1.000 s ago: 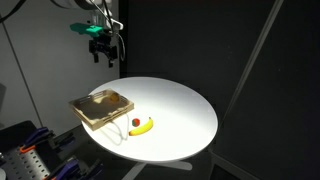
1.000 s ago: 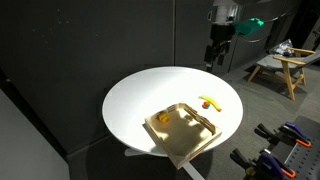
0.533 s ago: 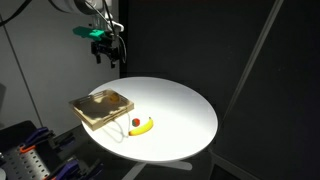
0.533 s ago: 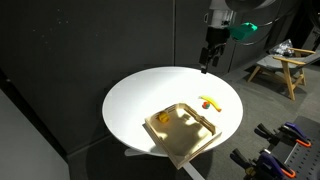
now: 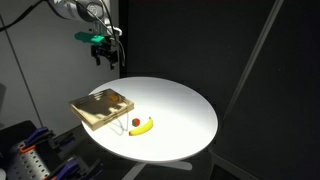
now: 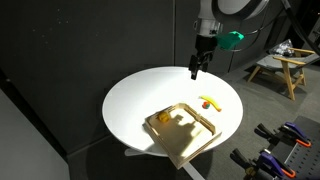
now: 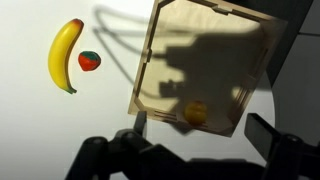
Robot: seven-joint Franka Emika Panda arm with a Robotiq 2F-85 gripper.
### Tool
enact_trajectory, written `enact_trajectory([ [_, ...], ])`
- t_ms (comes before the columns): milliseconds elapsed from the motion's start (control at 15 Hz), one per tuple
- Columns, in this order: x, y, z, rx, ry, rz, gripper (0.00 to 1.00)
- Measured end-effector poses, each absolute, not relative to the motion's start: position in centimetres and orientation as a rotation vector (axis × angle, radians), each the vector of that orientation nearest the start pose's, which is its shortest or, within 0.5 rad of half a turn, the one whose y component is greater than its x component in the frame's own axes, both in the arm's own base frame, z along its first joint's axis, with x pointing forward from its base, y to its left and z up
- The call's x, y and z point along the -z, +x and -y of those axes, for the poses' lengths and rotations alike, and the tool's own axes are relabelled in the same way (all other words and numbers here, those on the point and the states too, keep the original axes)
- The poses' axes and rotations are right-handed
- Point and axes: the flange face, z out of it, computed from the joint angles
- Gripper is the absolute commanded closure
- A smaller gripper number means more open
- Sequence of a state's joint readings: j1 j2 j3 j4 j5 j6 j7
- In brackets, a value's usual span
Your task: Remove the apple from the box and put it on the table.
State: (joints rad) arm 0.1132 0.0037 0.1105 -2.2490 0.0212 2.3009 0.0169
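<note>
The apple (image 7: 195, 112) is a small orange-yellow fruit lying inside the tan wooden box (image 7: 210, 30), close to one rim. It also shows in an exterior view (image 6: 161, 118). The box sits on the round white table in both exterior views (image 5: 102, 107) (image 6: 185, 133). My gripper (image 7: 200, 138) is open and empty, high above the table, with the apple showing between its two fingers in the wrist view. In both exterior views the gripper (image 5: 108, 57) (image 6: 196, 70) hangs above the table's far edge, well apart from the box.
A yellow banana (image 7: 65, 55) and a small red round thing (image 7: 89, 61) lie on the white table (image 5: 180, 110) beside the box; both show in an exterior view (image 5: 143, 126). A wooden armchair (image 6: 280, 68) stands off the table.
The gripper has moved sideways and slightly down, from beyond the table's edge to above its far rim. The box, apple and banana have not moved.
</note>
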Motion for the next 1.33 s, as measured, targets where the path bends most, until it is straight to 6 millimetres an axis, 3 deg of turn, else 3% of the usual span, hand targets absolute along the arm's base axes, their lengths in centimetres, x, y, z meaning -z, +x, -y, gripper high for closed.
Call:
enact_trajectory([
  [867,-30.0,55.3,-15.5,0.058,-3.101,0.338,0.0],
  [1333,-28.5,56.3,-16.3,0.088,-3.12,0.354,0.0],
])
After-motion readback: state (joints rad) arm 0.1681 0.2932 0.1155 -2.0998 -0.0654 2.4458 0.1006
